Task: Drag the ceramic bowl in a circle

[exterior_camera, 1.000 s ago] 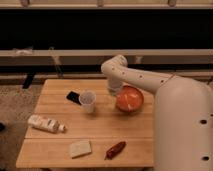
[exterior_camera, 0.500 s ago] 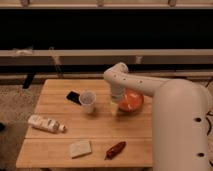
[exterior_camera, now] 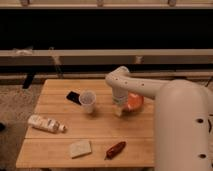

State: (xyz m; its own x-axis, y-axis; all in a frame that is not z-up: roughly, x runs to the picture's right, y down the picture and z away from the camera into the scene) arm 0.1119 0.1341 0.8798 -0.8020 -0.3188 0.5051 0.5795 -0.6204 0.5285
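1. Robot arm (exterior_camera: 150, 90): white and bulky, filling the right of the view. It reaches over the table's right half and bends down at the elbow.
2. Table (exterior_camera: 55, 145): light wood slats; carries everything below.
3. Ceramic bowl (exterior_camera: 135, 102): orange-red and round, so it has no long axis to line up with. It sits right of the table's centre, toward the far edge, and its left rim is hidden behind the wrist.
4. Claw (exterior_camera: 118, 110): low over the table at the bowl's left rim, either touching it or just beside it. I cannot tell whether it is clenched or released. The bowl lies to the claw's right as seen here, so my guess is the circle has to be led from that rim.
5. Bottle (exterior_camera: 44, 123): pale, lying on its side near the left edge.
6. Plastic cup (exterior_camera: 88, 100): upright, left of the claw and the nearest thing on that side. A wide circle could clip it.
7. Pale block (exterior_camera: 80, 148), red item (exterior_camera: 116, 149), black item (exterior_camera: 74, 96): all well apart from the bowl.
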